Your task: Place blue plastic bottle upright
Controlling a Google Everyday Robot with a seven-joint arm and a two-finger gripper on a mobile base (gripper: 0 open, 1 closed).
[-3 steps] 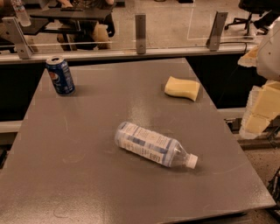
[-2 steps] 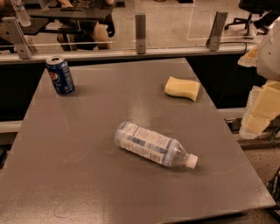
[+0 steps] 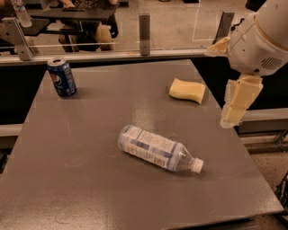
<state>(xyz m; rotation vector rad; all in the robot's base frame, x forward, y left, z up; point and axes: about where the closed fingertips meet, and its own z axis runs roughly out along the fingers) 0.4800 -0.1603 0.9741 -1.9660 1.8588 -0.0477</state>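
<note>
The blue plastic bottle lies on its side near the middle of the grey table. It is clear, with a pale blue-and-white label, and its white cap points to the right and toward the front. My gripper hangs at the table's right edge, cream-coloured, below the white arm housing. It is above and to the right of the bottle, apart from it, and holds nothing that I can see.
A dark blue Pepsi can stands upright at the back left of the table. A yellow sponge lies at the back right, close to the gripper. A rail with metal posts runs behind the table. A small clear bottle stands far back left.
The arm and gripper have moved left, in over the table's right edge. The bottle, can and sponge have not moved.
</note>
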